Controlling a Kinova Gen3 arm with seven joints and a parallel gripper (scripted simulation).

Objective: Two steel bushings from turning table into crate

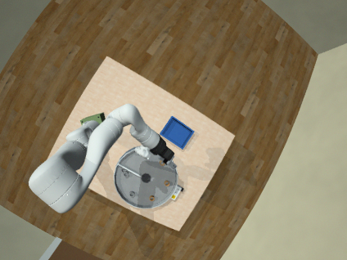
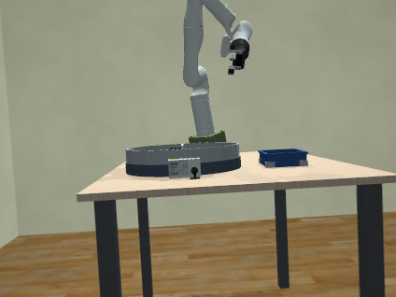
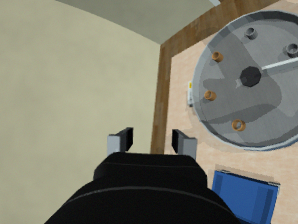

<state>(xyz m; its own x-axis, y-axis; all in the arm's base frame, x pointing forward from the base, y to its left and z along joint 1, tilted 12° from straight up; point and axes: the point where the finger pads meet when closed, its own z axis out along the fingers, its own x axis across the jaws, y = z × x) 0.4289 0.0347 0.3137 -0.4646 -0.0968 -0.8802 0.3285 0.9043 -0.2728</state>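
The round grey turning table (image 1: 146, 177) stands on the wooden table, with a black hub in its middle. In the wrist view (image 3: 249, 79) it carries two steel bushings (image 3: 252, 32) (image 3: 292, 48) and three copper-coloured bushings (image 3: 216, 56) (image 3: 210, 95) (image 3: 238, 124). In the top view the steel ones lie at the left (image 1: 126, 174) (image 1: 132, 194). The blue crate (image 1: 177, 132) (image 3: 246, 203) sits beside the turning table and looks empty. My gripper (image 2: 232, 70) (image 1: 165, 157) hangs high above the table, over the turning table's edge nearest the crate. Its fingers are open with nothing between them.
A green object (image 1: 92, 118) lies by the arm's base (image 2: 207, 136). A small control box (image 2: 184, 168) is fixed to the turning table's rim. A thin bar (image 1: 131, 171) runs from the hub to the rim. The table edges are close to the turning table.
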